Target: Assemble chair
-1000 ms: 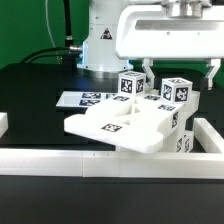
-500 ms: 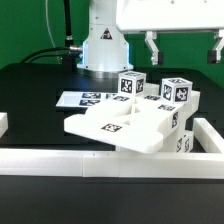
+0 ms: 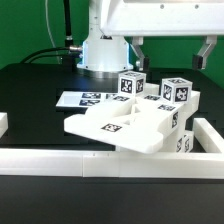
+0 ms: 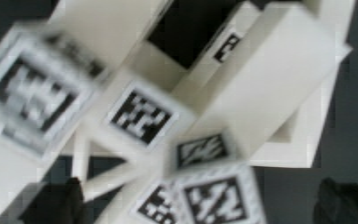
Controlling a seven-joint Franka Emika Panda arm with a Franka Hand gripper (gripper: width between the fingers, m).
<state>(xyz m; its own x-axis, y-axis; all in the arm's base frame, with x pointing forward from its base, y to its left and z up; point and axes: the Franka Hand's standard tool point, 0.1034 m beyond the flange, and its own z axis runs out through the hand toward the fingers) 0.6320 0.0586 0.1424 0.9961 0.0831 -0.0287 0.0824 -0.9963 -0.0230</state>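
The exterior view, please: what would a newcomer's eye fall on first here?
First the chair, a white blocky cluster covered in black-and-white marker tags, resting in the middle of the black table just behind the low white border wall. Above it hangs the end effector, fingers spread wide and holding nothing. Behind the chair lies the marker board.

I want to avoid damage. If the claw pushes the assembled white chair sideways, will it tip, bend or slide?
The chair looks like stiff, blocky plastic, so it probably will not bend. Its slab sits raised above the table behind the border wall, so it may shift or tip. The matte surface probably grips fairly well.
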